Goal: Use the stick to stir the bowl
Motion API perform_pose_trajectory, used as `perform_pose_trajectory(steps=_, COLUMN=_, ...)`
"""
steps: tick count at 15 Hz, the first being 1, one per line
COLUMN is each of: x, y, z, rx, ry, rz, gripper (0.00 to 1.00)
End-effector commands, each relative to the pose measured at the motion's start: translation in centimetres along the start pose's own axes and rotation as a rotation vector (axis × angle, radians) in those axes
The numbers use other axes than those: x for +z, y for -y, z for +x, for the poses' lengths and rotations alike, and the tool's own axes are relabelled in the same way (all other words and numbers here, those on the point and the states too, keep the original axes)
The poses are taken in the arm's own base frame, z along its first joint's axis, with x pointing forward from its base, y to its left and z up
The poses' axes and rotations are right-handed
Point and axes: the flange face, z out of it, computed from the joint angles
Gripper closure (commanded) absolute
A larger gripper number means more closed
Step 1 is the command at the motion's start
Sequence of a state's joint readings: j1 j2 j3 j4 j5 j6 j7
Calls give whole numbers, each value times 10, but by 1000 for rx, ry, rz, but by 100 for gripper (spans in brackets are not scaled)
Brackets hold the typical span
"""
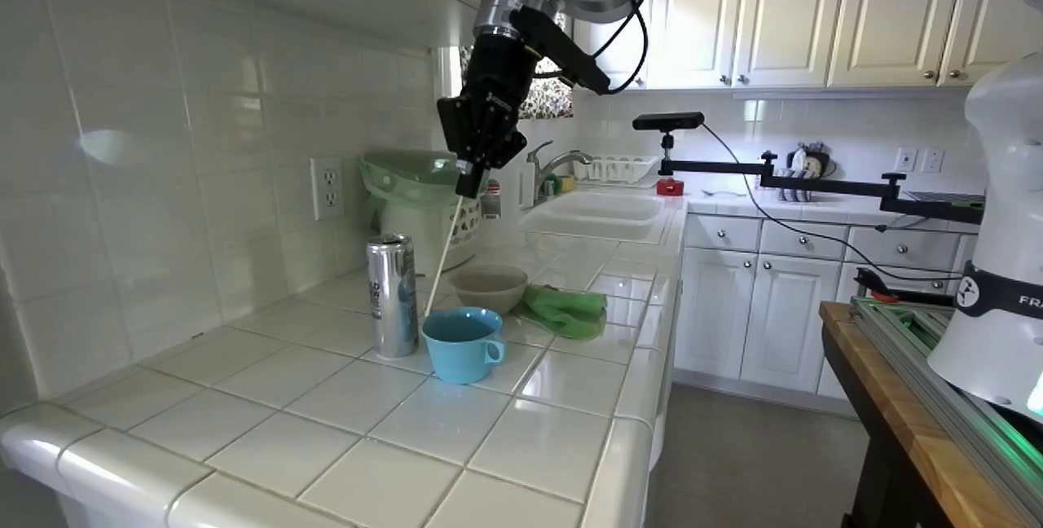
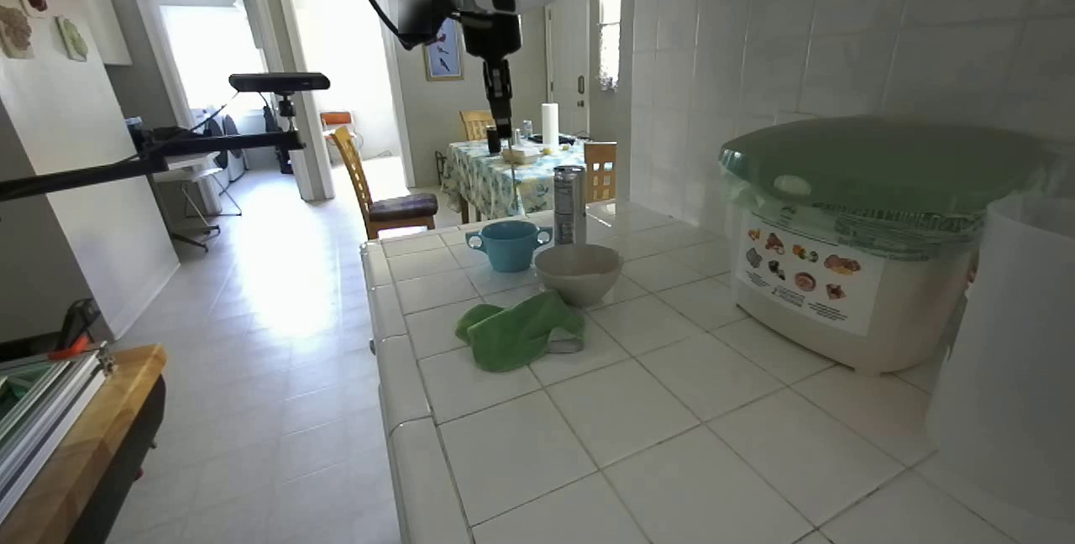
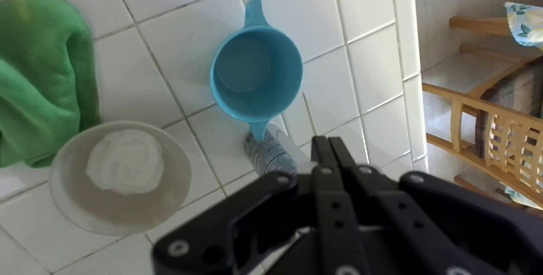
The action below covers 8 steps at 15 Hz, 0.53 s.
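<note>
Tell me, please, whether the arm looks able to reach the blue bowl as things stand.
Probably yes: the gripper holds the stick nearby, and nothing covers the open top of the blue bowl, though the can stands close beside it.

The gripper (image 1: 469,183) hangs over the white-tiled tabletop (image 1: 334,422), and it's pinching the thin, pale stick (image 1: 444,255)! Down and left the stick slants, lower end right by the rim of the light-blue handled bowl (image 1: 459,353); touching or apart, too close to call. A silver drink can (image 1: 393,300) stands upright just left of it, a beige bowl (image 1: 489,292) sits behind, a crumpled green cloth (image 1: 570,312) alongside.
</note>
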<state>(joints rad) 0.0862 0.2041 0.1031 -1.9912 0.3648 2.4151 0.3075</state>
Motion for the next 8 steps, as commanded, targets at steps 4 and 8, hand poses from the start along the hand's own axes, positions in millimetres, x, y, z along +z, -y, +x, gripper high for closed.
perform_pose_trajectory(steps=4, x=10, y=-20, z=-8, rx=29, ry=48, rz=-5, gripper=99)
perform_pose_trajectory(steps=8, x=17, y=-44, z=-5, rx=76, ry=62, rz=-24, gripper=99)
